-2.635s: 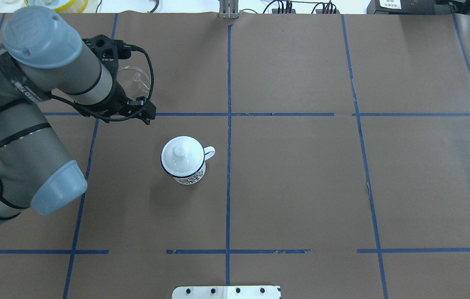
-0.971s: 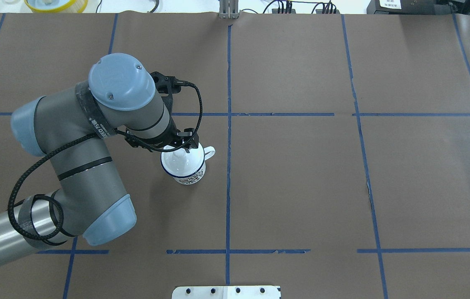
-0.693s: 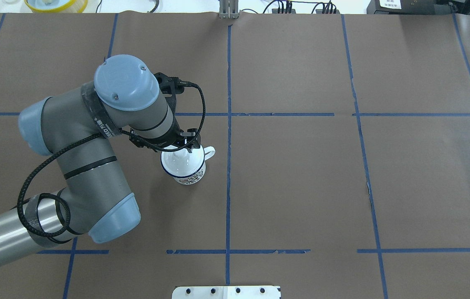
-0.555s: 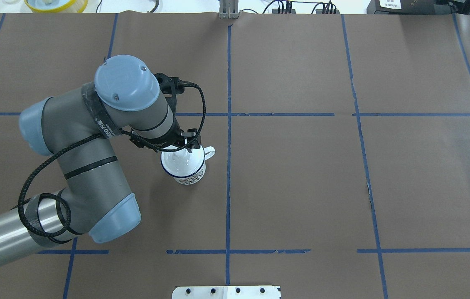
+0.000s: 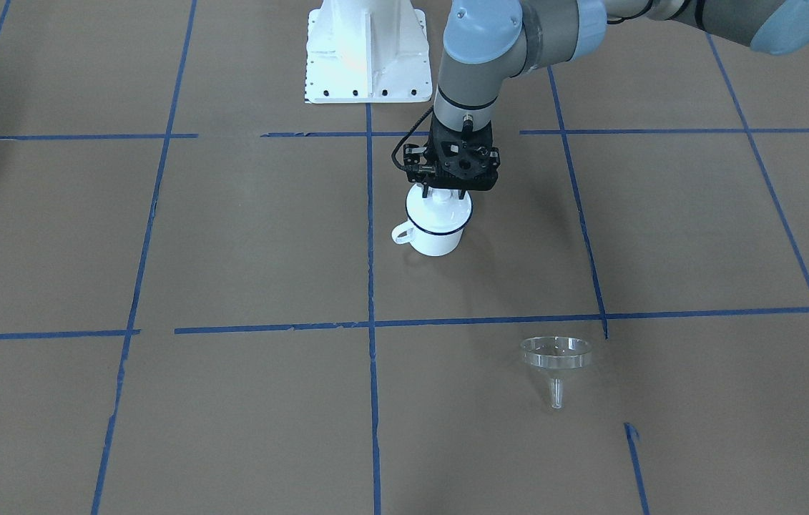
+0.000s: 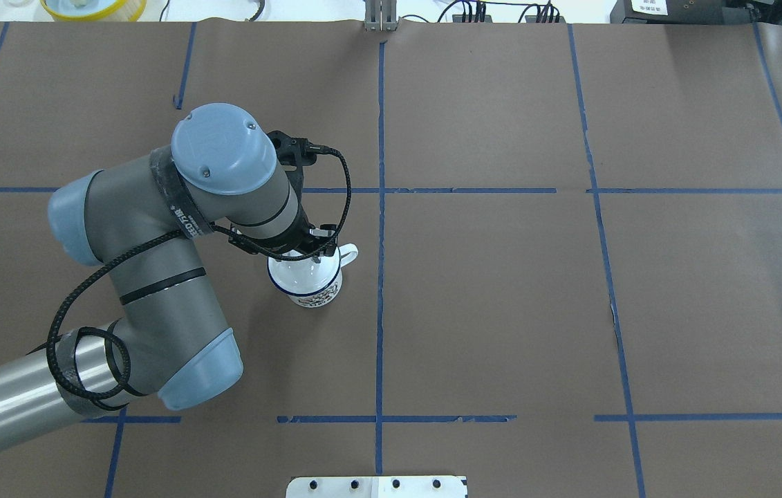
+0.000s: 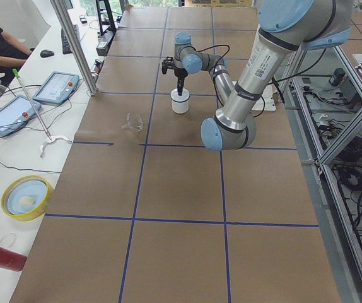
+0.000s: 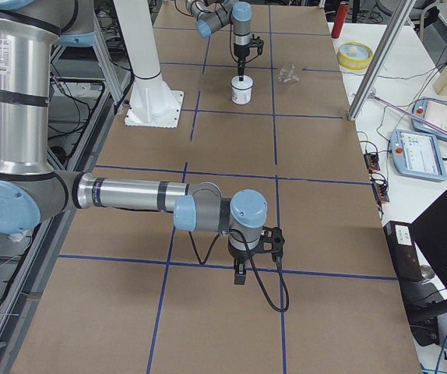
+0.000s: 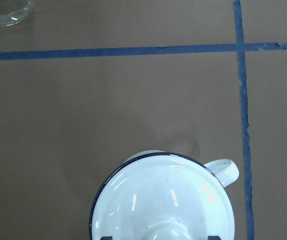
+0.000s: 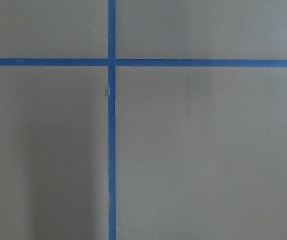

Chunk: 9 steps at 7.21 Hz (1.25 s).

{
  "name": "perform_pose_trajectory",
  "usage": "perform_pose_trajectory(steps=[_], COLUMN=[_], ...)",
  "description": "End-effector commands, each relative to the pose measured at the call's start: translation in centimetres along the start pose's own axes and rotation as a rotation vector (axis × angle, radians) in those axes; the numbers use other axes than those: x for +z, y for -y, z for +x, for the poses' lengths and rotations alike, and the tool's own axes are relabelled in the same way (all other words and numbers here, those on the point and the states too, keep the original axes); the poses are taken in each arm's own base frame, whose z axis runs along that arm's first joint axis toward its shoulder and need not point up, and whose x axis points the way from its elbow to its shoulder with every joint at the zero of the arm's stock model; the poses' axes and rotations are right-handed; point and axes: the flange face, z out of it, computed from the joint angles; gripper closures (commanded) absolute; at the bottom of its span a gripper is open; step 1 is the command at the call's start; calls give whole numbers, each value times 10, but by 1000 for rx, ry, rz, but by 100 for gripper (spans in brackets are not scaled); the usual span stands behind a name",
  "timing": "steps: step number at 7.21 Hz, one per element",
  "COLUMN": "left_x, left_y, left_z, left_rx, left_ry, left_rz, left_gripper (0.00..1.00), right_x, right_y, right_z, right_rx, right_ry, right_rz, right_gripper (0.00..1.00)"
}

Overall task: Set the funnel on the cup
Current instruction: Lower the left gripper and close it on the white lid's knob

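The cup (image 5: 436, 237) is a white mug with a dark blue rim. It stands mid-table with a white knobbed lid (image 5: 440, 209) on it. My left gripper (image 5: 443, 192) hangs straight above the lid, its fingertips on either side of the knob (image 9: 166, 232), open and apart from it. The clear funnel (image 5: 556, 355) lies free on its side on the paper, well away from the cup; its rim shows at the top left of the left wrist view (image 9: 3, 10). In the overhead view my left arm hides it. My right gripper (image 8: 239, 274) hangs over bare paper far off; I cannot tell its state.
Brown paper with blue tape lines (image 6: 380, 311) covers the table. The white robot base (image 5: 365, 50) stands behind the cup. A yellow bowl (image 7: 24, 197) and tablets (image 7: 58, 87) lie on the side bench, where a person sits.
My left arm swung from beside the funnel over to the cup, leaving the funnel lying on its side. In the last second it shifted slightly right and settled over the lid knob.
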Motion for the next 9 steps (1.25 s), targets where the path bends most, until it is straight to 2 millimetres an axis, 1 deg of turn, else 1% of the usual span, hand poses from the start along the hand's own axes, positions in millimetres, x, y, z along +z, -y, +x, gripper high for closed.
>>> perform_pose_trajectory(steps=[1,3,5,6,7,8,9], left_x=[-1,-6,-8,-9,-13,-28,-53], left_y=[0,0,-1,-2,-2,-4,1], left_z=[3,6,5,5,5,0,-9], left_rx=[3,5,6,6,9,13,4], left_ry=[-5,-12,-14,-14,-16,-21,-4], left_rz=[1,5,7,7,10,18,31], left_gripper=[56,60,77,82,86,93,96], right_x=[0,0,0,0,0,0,0], right_y=[0,0,0,0,0,1,0], right_z=[0,0,0,0,0,0,0], right_rx=[0,0,0,0,0,-1,0], right_ry=[0,0,0,0,0,0,0], right_rz=[0,0,0,0,0,1,0], right_gripper=[0,0,0,0,0,0,0])
